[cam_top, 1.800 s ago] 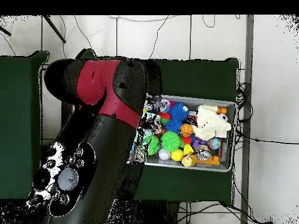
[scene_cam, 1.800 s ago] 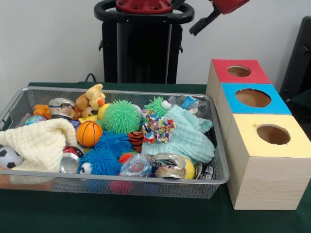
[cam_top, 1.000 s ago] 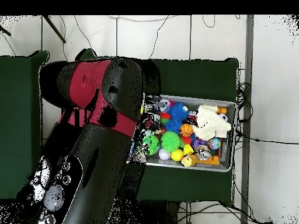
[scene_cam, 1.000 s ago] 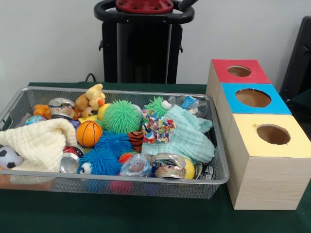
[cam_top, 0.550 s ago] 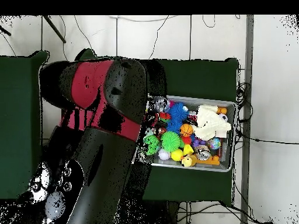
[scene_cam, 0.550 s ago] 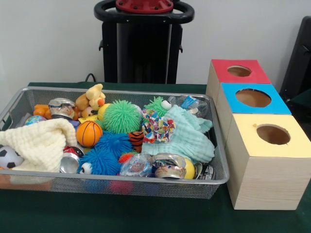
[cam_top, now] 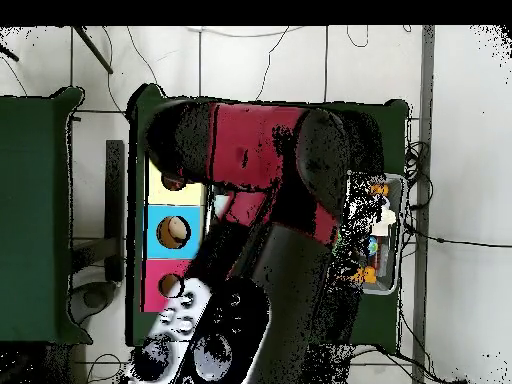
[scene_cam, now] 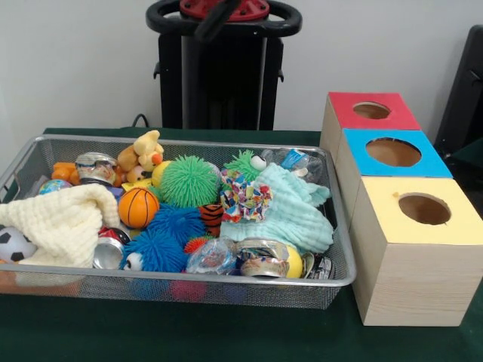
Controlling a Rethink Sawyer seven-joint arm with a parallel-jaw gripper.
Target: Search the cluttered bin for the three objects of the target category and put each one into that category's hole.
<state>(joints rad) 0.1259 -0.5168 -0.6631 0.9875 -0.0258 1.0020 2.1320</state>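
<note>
The wire mesh bin (scene_cam: pixel 189 280) stands at the left of the table. It holds an orange basketball (scene_cam: pixel 138 207), a green spiky ball (scene_cam: pixel 189 181), blue spiky balls (scene_cam: pixel 162 237), a soccer ball (scene_cam: pixel 13 245), a yellow ball (scene_cam: pixel 294 262), cans and cloths. The yellow-topped box (scene_cam: pixel 453 226) with its round hole (scene_cam: pixel 424 208) stands nearest at the right. Only the dark tip of the gripper shows at the top edge. In the overhead view the red arm (cam_top: pixel 260 150) covers most of the bin (cam_top: pixel 400 200).
A blue-topped box (scene_cam: pixel 423 162) and a red-topped box (scene_cam: pixel 400 117) stand behind the yellow one. A cream cloth (scene_cam: pixel 64 222) and a mint cloth (scene_cam: pixel 290 211) lie over bin contents. The black pedestal (scene_cam: pixel 223 83) stands behind the bin.
In the overhead view the arm has swung from over the boxes to over the bin, uncovering the boxes. In the front view its dark part moved from top right to top middle.
</note>
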